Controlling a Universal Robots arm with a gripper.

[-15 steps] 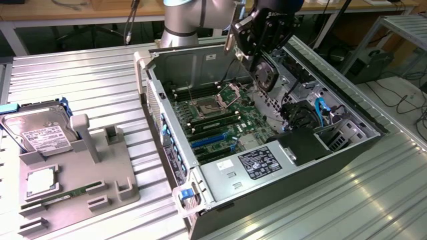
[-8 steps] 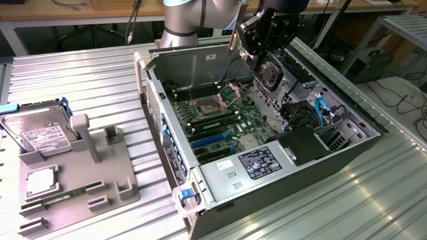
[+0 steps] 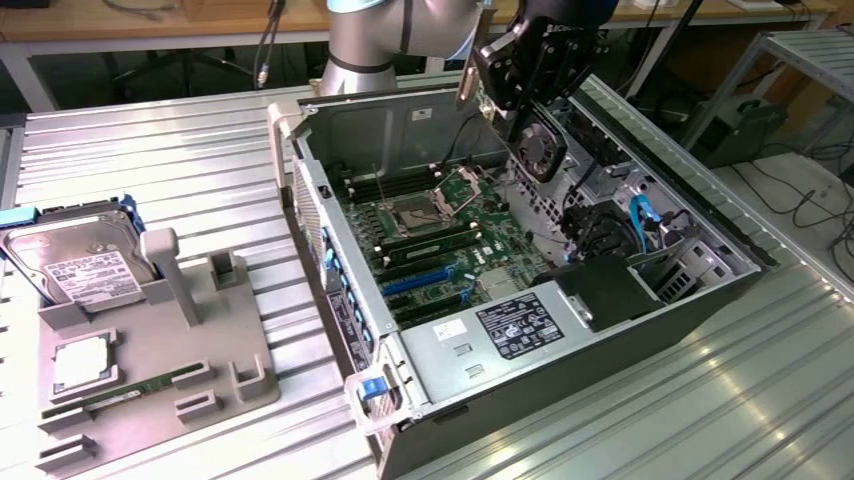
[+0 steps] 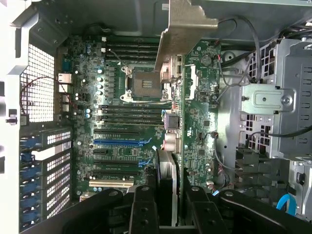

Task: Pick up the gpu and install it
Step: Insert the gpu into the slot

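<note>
The gpu (image 3: pixel 541 148), a dark card with a round fan and a long silvery bracket (image 3: pixel 470 68), hangs on edge above the open computer case (image 3: pixel 334 130). My gripper (image 3: pixel 531 100) is shut on it from above. In the wrist view the gpu (image 4: pixel 171 165) runs edge-on between my two black fingers (image 4: pixel 146 209), its metal bracket (image 4: pixel 187 29) at the far end. My gripper (image 4: pixel 170 209) holds it over the green motherboard (image 4: pixel 122 97), clear of the blue expansion slots (image 4: pixel 117 142). The same slots (image 3: pixel 416 280) lie below and toward the exterior view's left of the card.
A grey fixture tray (image 3: pixel 200 370) at the exterior view's left holds a hard drive (image 3: pixel 80 265), a RAM stick (image 3: pixel 127 392) and a CPU (image 3: pixel 80 362). Inside the case are a drive cage (image 4: pixel 273 102), loose cables (image 3: pixel 641 225) and a labelled power supply (image 3: pixel 514 325).
</note>
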